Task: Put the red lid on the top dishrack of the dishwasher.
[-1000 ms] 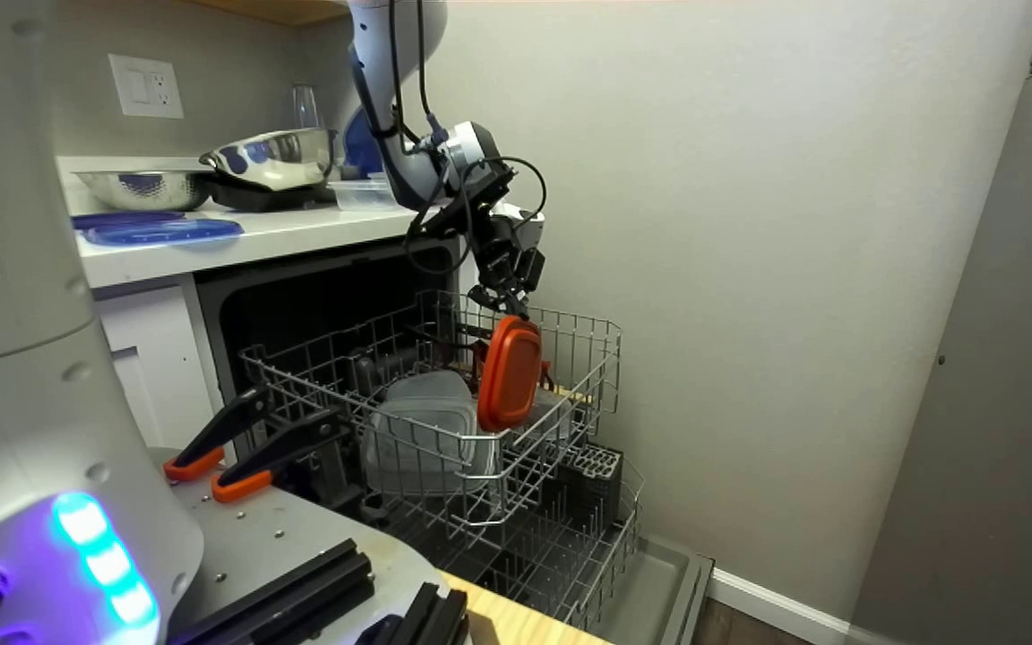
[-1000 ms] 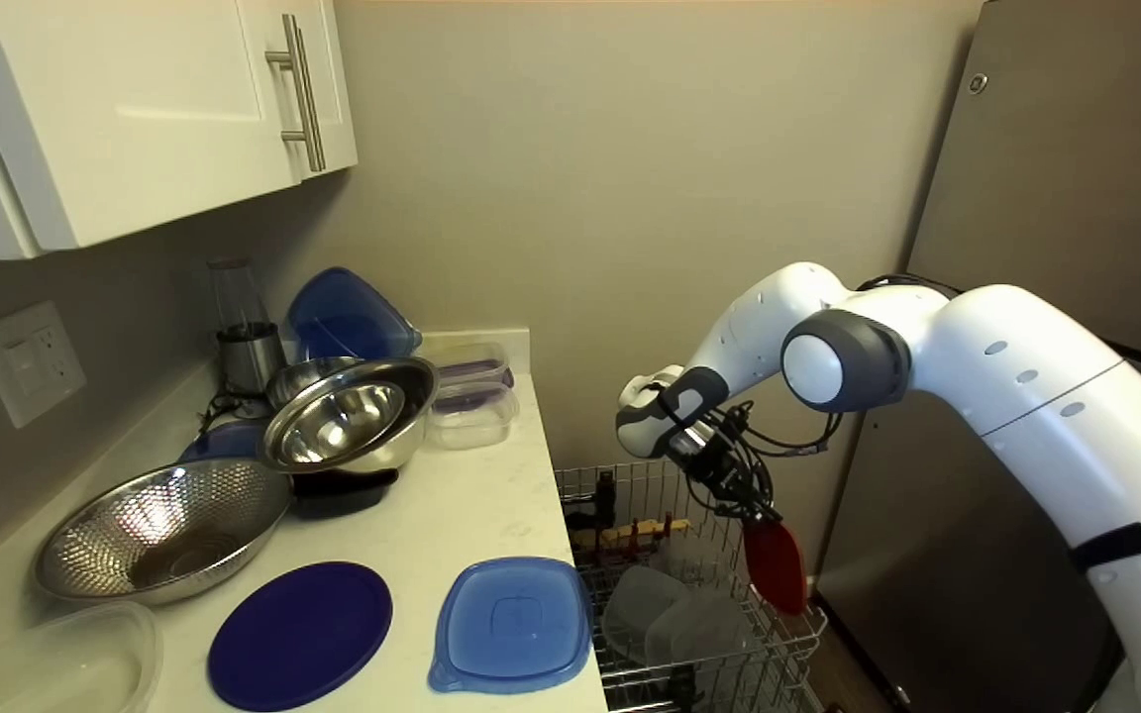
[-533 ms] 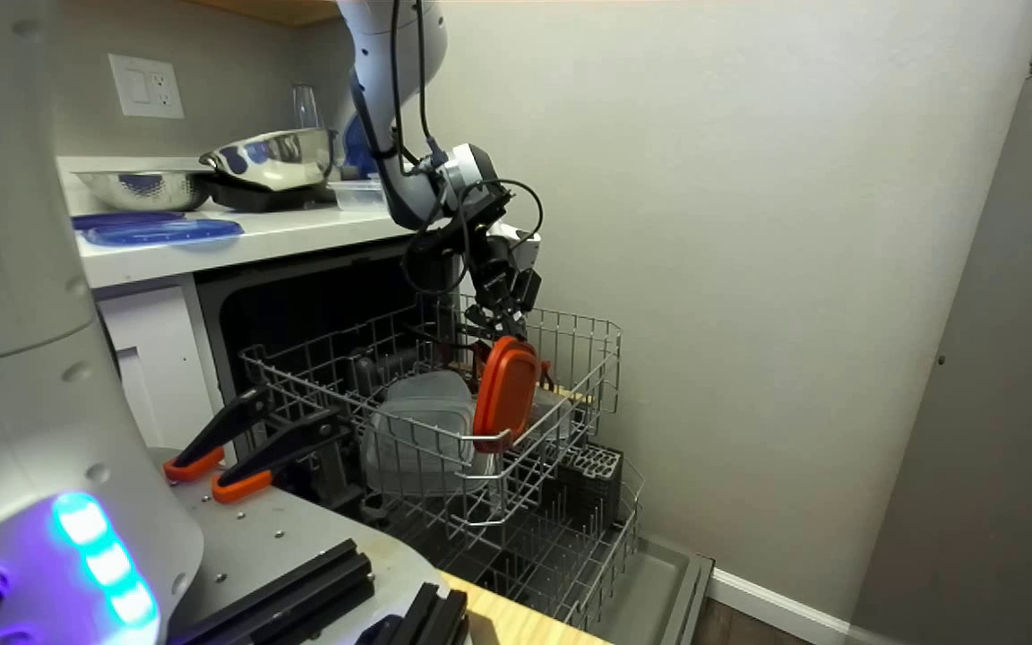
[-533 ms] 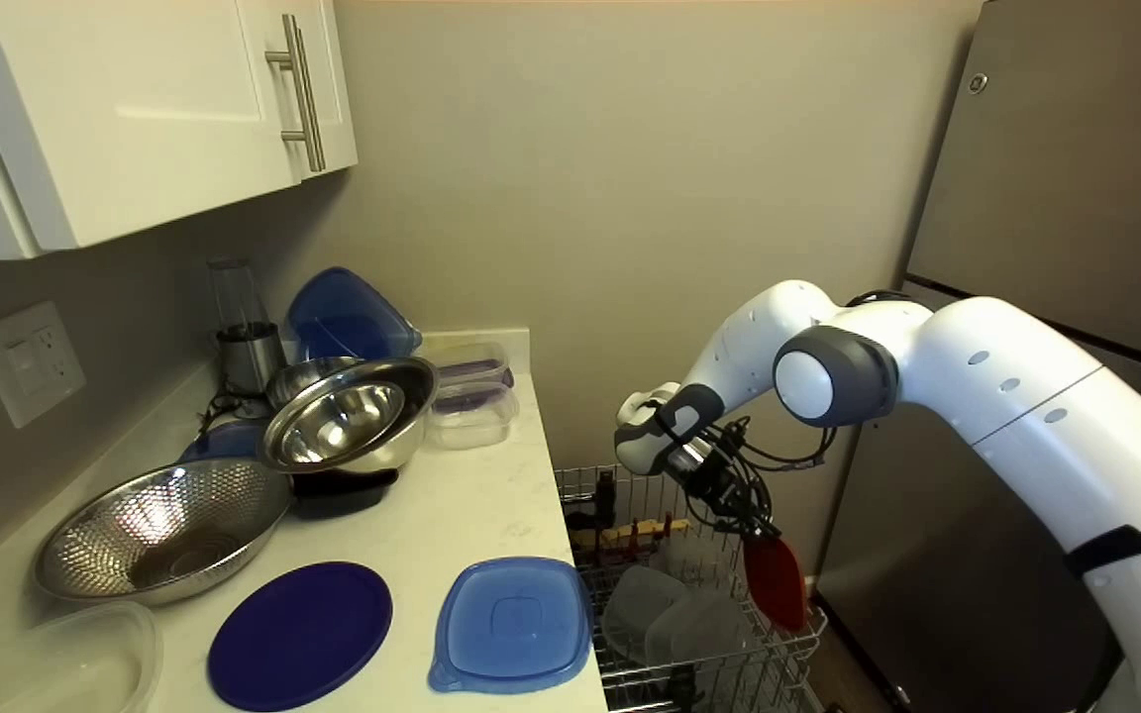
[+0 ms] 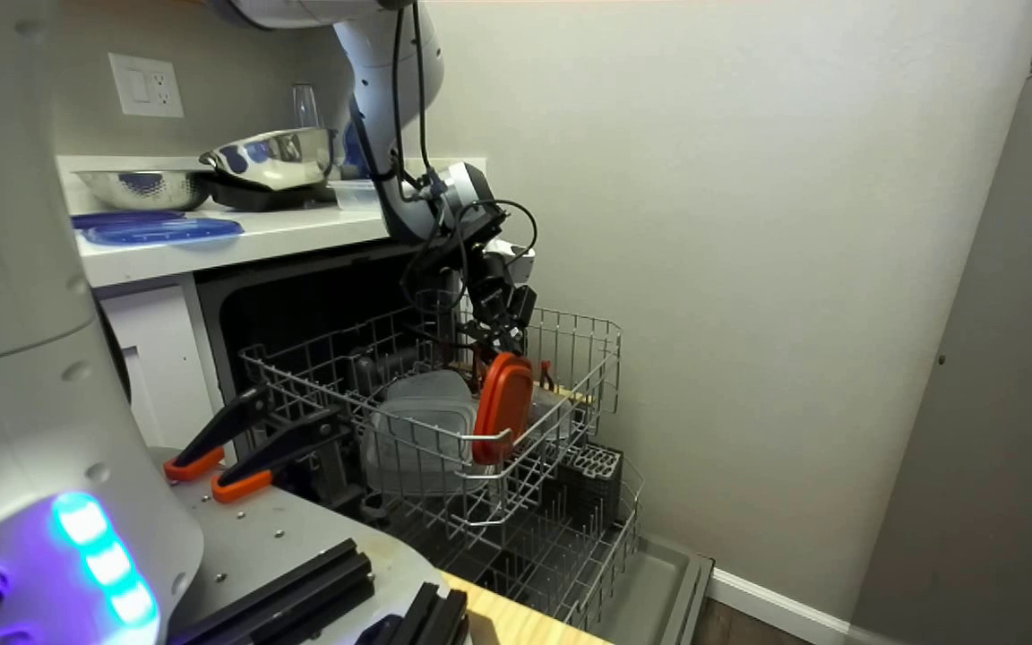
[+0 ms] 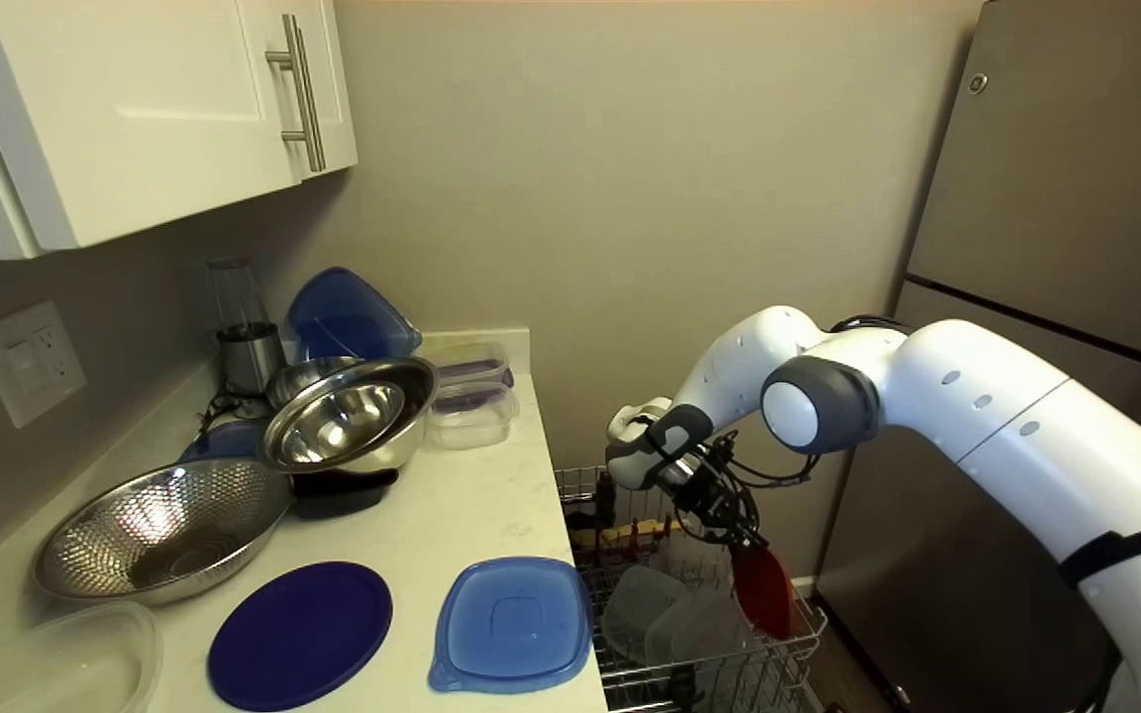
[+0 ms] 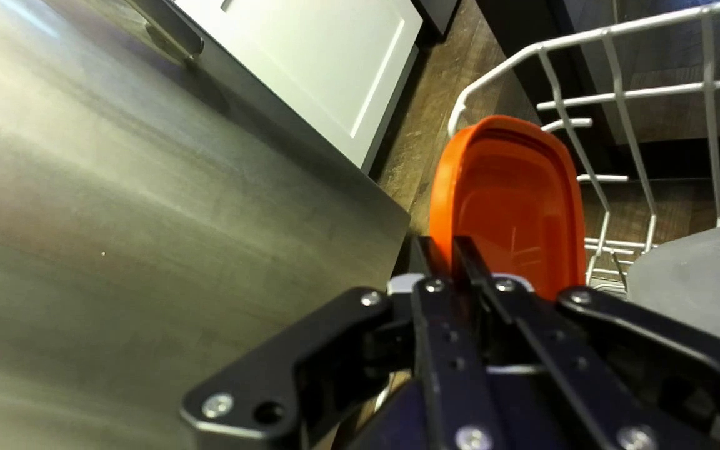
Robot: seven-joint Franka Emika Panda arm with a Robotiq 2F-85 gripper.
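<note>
The red lid (image 5: pixel 503 414) hangs upright on edge in my gripper (image 5: pixel 505 348), at the front corner of the top dishrack (image 5: pixel 471 438). Its lower part is behind the rack's rim wire in that exterior view. It also shows in an exterior view (image 6: pixel 764 594) below my gripper (image 6: pixel 755 542). In the wrist view my gripper (image 7: pixel 442 244) is shut on the near edge of the lid (image 7: pixel 516 194), one finger on each side. The rack's wire rim (image 7: pixel 610 31) curves beyond the lid. I cannot tell whether the lid touches the wires. The dishwasher (image 5: pixel 319 300) has a dark cavity.
Translucent containers (image 5: pixel 417 439) stand in the rack beside the lid. A lower wire rack (image 5: pixel 561 546) lies beneath. A steel panel (image 7: pixel 116 250) fills the left of the wrist view. The counter (image 6: pixel 491 505) holds a blue lid (image 6: pixel 511 624) and metal bowls (image 6: pixel 353 416).
My gripper has moved down and slightly to the left in both exterior views, carrying the red lid lower into the rack's corner. The grip has not changed.
</note>
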